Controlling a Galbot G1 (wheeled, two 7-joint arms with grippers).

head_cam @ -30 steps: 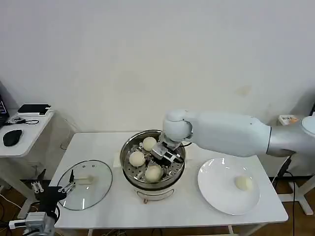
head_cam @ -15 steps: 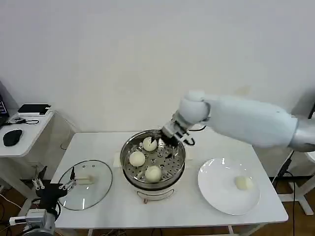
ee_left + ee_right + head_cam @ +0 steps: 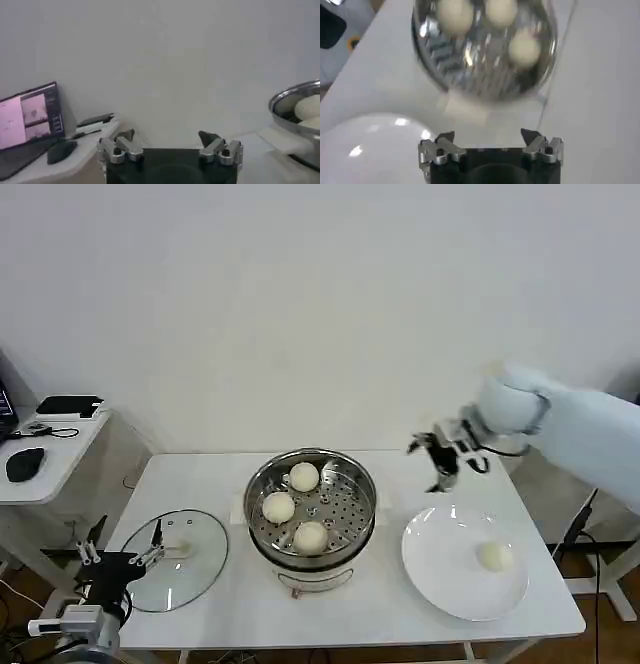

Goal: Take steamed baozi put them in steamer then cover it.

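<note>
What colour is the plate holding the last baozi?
White, glossy plate with one cream baozi; clearest in the head view.

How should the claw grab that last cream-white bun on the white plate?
From straight above, closing on the opposite sides of the round cream-white bun. It sits alone on the flat white plate, so nothing crowds it. The open right claw hovers nearby; a gentle squeeze probably suits soft dough.

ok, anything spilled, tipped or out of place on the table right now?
Nothing stands out. Three buns sit in the upright steamer, one bun remains on the plate, and the glass lid lies flat beside the steamer. The right gripper, fingers open and empty, hovers between steamer and plate.
</note>
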